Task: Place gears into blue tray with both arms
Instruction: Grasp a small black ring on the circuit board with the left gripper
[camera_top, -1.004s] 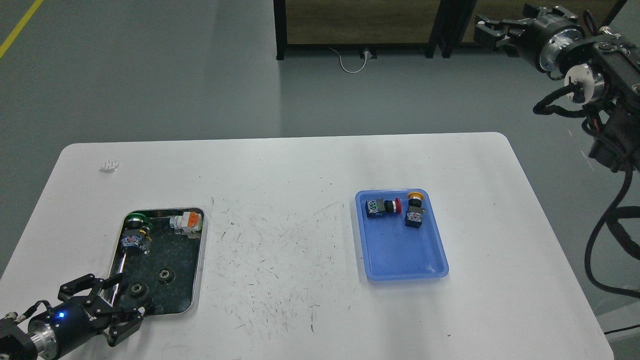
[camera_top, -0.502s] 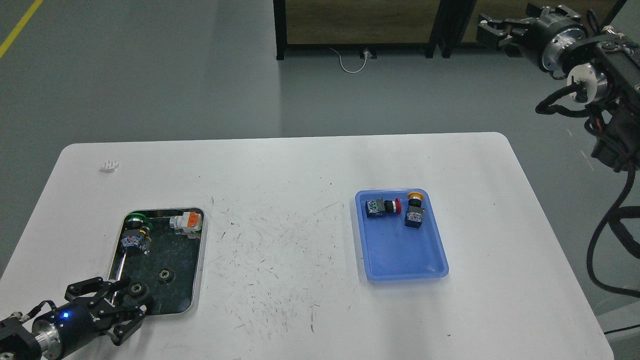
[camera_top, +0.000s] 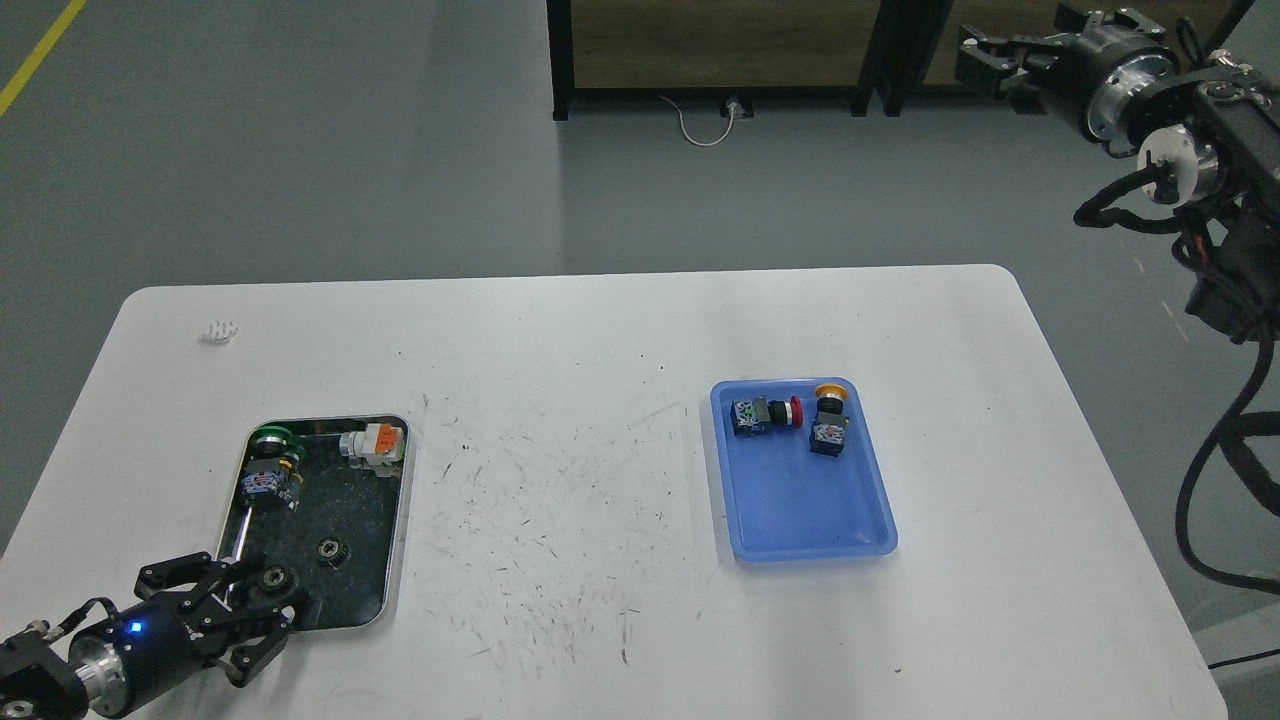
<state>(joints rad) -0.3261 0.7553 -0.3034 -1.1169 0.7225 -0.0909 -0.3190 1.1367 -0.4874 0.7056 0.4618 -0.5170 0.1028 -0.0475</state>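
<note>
Two gears lie on the dark bottom of the steel tray (camera_top: 398, 520): one gear (camera_top: 328, 548) near the middle of the front part, the other gear (camera_top: 272, 578) at the front left corner. My left gripper (camera_top: 262, 603) reaches in from the bottom left, low over that corner. Its fingers are spread, open, just beside the corner gear and holding nothing. The blue tray (camera_top: 800, 510) sits right of the table's centre. My right gripper (camera_top: 985, 58) hangs high at the top right, far beyond the table's back edge, fingers apart and empty.
The blue tray holds a red-capped switch (camera_top: 765, 413) and a yellow-capped switch (camera_top: 828, 425). In the steel tray's back part lie a green-capped switch (camera_top: 268, 465) and an orange-and-white part (camera_top: 372, 443). A small white piece (camera_top: 219, 330) lies at the table's back left.
My left gripper has edged a little to the right, closer to the corner gear. The right arm has drifted slightly to the right. The gears have not moved.
</note>
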